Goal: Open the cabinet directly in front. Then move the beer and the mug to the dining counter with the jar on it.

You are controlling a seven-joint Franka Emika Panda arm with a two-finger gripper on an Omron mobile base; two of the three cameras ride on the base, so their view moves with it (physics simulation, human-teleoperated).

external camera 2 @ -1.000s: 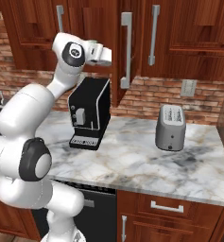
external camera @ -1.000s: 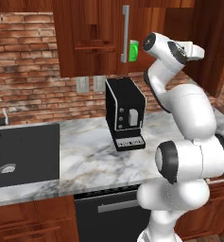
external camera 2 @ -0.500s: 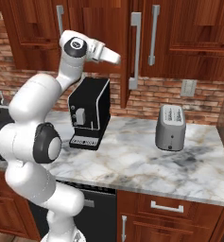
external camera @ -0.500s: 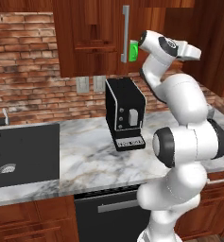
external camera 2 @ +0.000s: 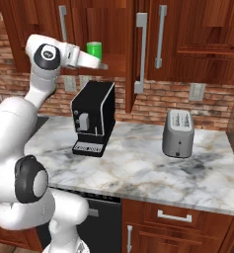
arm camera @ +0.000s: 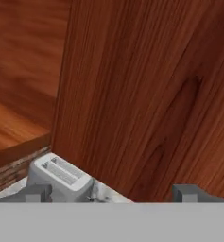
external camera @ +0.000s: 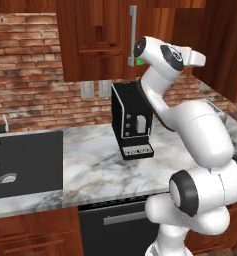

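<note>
The cabinet's right door [external camera 2: 133, 59] stands swung out, edge-on to the right base view, with its grey bar handle [external camera 2: 140, 49] on the outer face. The left door [external camera: 97, 40] is shut. On the shelf inside stands the green mug [external camera 2: 94, 50], of which a sliver [external camera: 139, 62] shows behind the arm. My gripper [external camera 2: 100, 64] reaches into the opening just right of and below the mug, apart from it. In the hand view my gripper [arm camera: 111, 193] is open and empty, facing the door's inner wood [arm camera: 146, 94]. The beer, the dining counter and the jar are out of view.
A black coffee machine [external camera 2: 93, 118] stands on the marble counter [external camera 2: 138, 168] below the cabinet, with a silver toaster [external camera 2: 178, 132] to its right. A black sink [external camera: 20, 160] lies at the left. More shut wall cabinets [external camera 2: 202, 34] hang to the right.
The right door has swung a little farther out. The jaws have widened. The arm's upper joint has shifted left in the right base view, uncovering the mug.
</note>
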